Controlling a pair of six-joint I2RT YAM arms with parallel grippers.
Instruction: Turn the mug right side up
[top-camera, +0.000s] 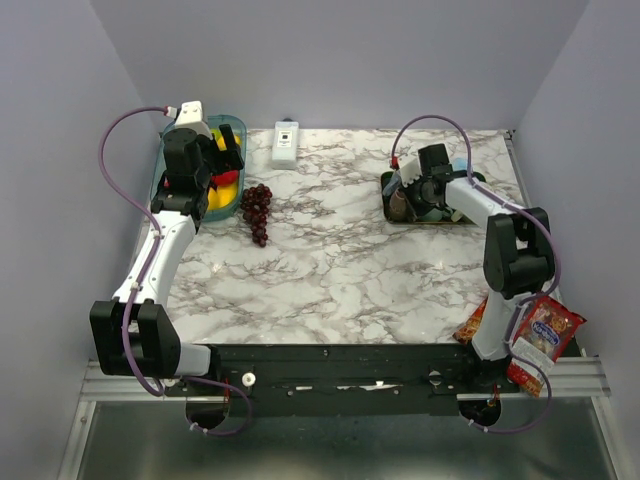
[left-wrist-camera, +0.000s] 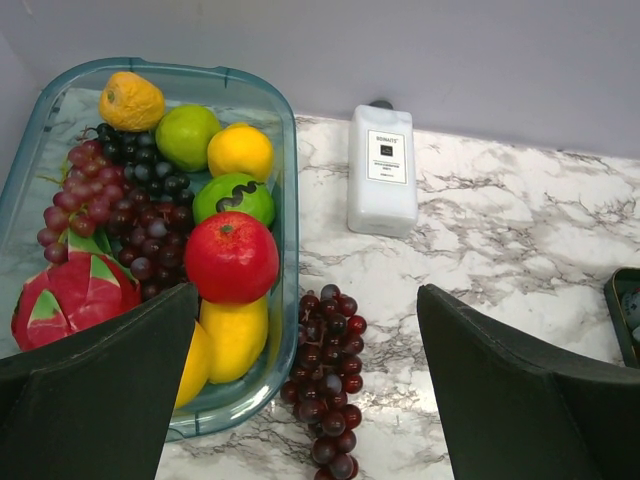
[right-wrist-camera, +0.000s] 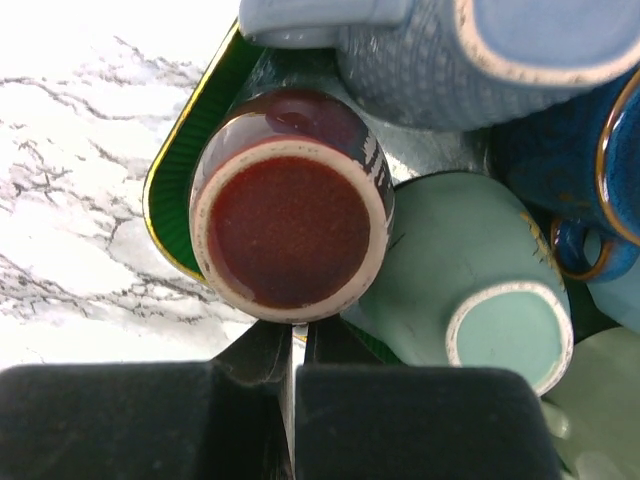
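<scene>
**Maroon mug (right-wrist-camera: 290, 205) in the tray (right-wrist-camera: 188, 160) corner, base facing your right tool (right-wrist-camera: 297, 352), which is pinched shut just beside it.**
Judge it as glazed ceramic: stiff, fairly heavy, slick, and easy to chip against its neighbours, so grip across the wall or rim. Count one maroon mug and one tray. At least three others crowd it: blue mug (right-wrist-camera: 440, 60), mint mug (right-wrist-camera: 470, 280), navy mug (right-wrist-camera: 590, 170). Your left tool (left-wrist-camera: 307, 290) stands wide, holding nothing.

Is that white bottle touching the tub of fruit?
Apart. The left wrist view shows a strip of bare marble table running between the white bottle and the tub rim, so neither leans on the other.
</scene>
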